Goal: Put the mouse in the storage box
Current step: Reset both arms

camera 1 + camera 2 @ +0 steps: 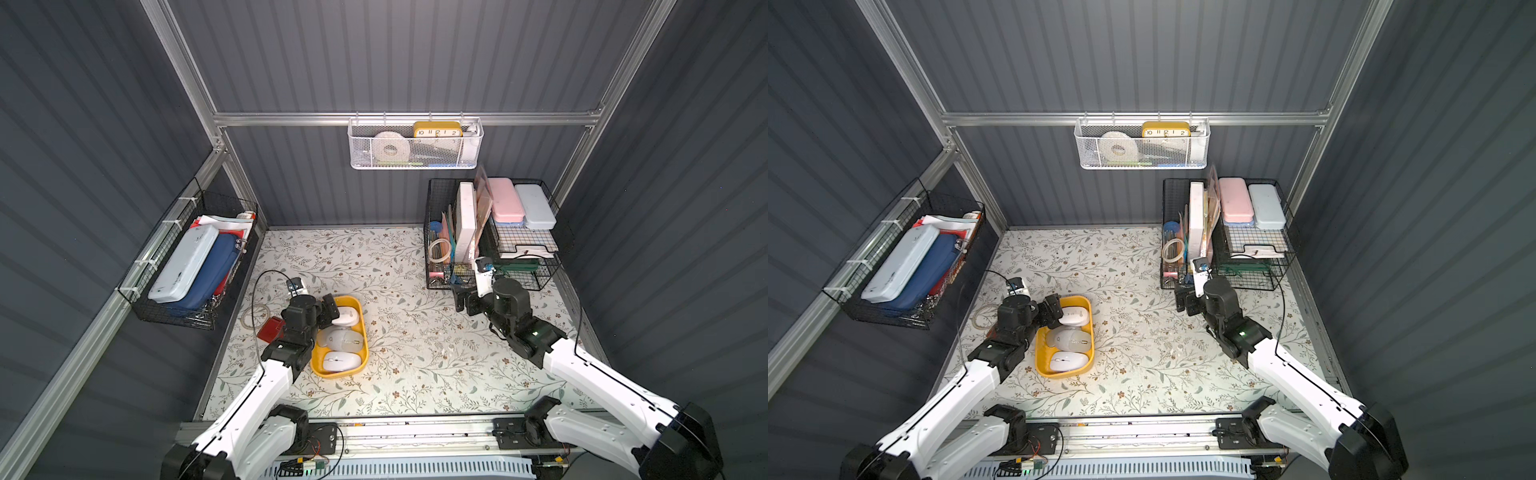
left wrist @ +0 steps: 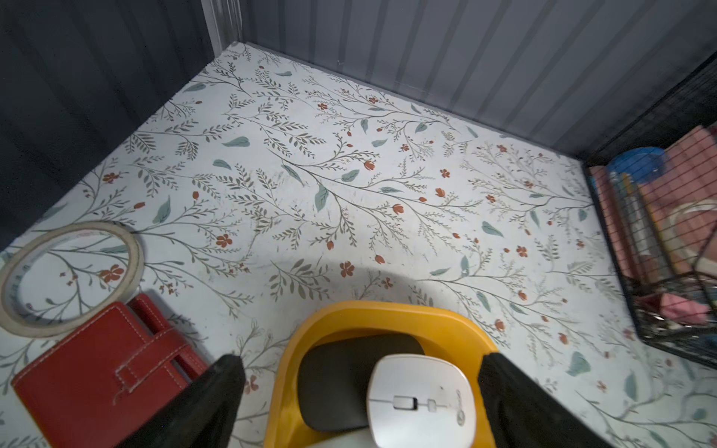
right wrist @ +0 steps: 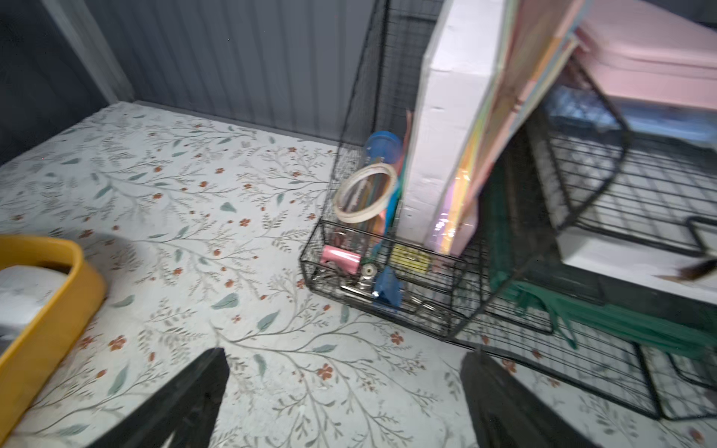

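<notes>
Left gripper [image 2: 361,358] open, empty, well above white plastic mouse [image 2: 421,403] in yellow plastic storage box [image 2: 388,314], frame's lower centre. Fingers above rim, clear of box. Right gripper [image 3: 347,353] open, empty.

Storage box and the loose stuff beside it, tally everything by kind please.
Storage box: 1
Pale mice in it: 3
Black rounded item in it, kind unclear: 1
Tape roll: 1
Red wallet: 1
Total: 7
</notes>
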You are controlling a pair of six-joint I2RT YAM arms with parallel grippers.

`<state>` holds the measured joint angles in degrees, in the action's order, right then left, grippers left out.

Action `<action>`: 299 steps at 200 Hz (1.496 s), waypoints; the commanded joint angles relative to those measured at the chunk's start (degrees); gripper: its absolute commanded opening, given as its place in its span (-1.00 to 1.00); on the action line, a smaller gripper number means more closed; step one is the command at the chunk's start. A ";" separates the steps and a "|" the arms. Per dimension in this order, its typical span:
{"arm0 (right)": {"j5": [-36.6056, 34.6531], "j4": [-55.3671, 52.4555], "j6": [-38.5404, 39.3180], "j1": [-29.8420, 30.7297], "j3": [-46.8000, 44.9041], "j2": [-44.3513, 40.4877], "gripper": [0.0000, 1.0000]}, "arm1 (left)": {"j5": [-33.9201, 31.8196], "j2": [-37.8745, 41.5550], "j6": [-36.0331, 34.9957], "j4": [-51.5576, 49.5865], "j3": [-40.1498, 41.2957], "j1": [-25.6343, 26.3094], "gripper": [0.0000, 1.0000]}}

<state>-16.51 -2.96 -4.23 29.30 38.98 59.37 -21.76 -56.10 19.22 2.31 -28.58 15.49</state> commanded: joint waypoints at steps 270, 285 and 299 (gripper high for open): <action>2.23 54.93 -0.59 -28.86 -17.37 28.87 0.98 | 20.90 -41.50 -19.22 57.07 0.85 -15.84 0.99; 2.02 54.99 -0.78 -28.89 -17.27 28.91 0.98 | 20.90 -41.46 -19.22 57.10 0.82 -15.84 0.99; 2.02 54.99 -0.69 -28.94 -17.27 28.87 0.98 | 20.91 -41.46 -19.22 57.10 0.87 -15.84 0.99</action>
<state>-15.00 51.44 -4.91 0.38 21.34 87.85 -1.52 -97.47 -0.54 59.86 -27.11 -0.32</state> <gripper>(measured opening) 0.990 0.994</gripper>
